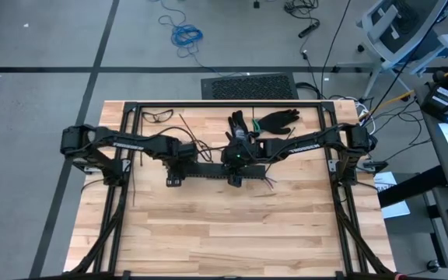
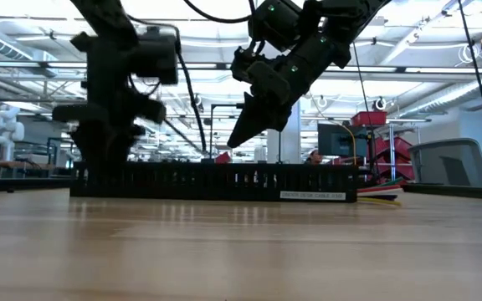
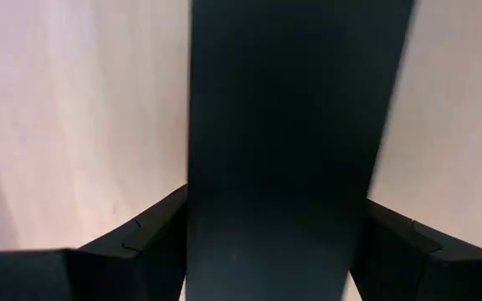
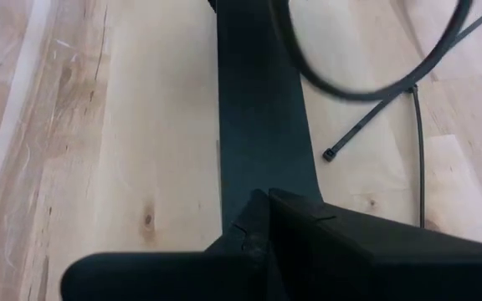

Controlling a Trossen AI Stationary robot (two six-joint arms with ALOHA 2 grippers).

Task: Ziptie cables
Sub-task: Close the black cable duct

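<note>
A long black slotted rail [image 1: 208,179] lies flat across the middle of the table. My left gripper [image 1: 173,177] stands over its left end, a finger on each side of the rail [image 3: 274,125]. My right gripper [image 2: 233,142] is shut and slants down over the middle of the rail, clear of it. The coloured cables [image 2: 383,194] lie on the table at the rail's right end [image 1: 269,184]. Thin dark zipties [image 4: 375,117] lie on the wood beside the rail. A blurred dark curved strip [image 4: 350,90] also shows in the right wrist view. My left gripper holds the rail near its left end [image 2: 99,177], pinched between the two fingers [image 3: 153,242], one on each long side wall. The fingers come from above, pointing down, and lie across the rail. The rail rests flat on the table.
A pair of black gloves [image 1: 274,120] and safety glasses [image 1: 158,115] lie near the table's far edge. The black frame rails [image 1: 123,155] of the arm mounts run along both sides. Bare wood [image 1: 232,233] stretches toward the near edge.
</note>
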